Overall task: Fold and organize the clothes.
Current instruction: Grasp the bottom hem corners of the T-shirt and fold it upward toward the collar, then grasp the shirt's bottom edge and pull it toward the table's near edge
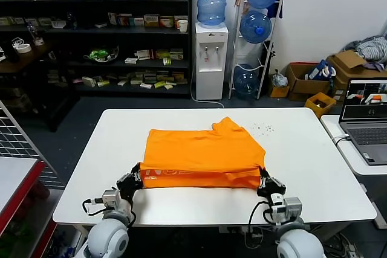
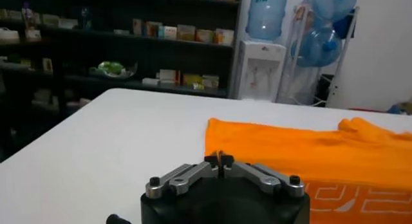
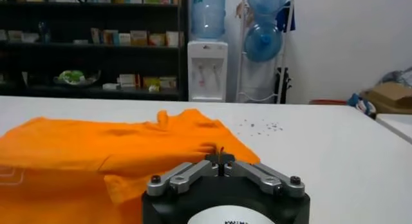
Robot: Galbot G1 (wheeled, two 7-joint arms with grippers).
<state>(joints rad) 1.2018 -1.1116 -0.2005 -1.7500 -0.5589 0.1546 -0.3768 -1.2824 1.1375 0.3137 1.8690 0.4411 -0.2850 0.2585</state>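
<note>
Pinching the near corners of the soft, folded orange T-shirt (image 1: 202, 155), left claw (image 1: 134, 180) and right claw (image 1: 266, 182) stay-free clenched

T-shirt (image 1: 202, 156) mid-frame on my table (image 1: 109, 149), my left gripper (image 1: 134, 180) at its lower-left corner, my right gripper (image 1: 266, 182) at its lower-right, laptop (image 1: 366, 119) at right edge.

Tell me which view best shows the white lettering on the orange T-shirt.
Left wrist view: the white block lettering on the bright orange cotton T-shirt is largest there. Head view shows it small; right wrist view only an edge.
</note>
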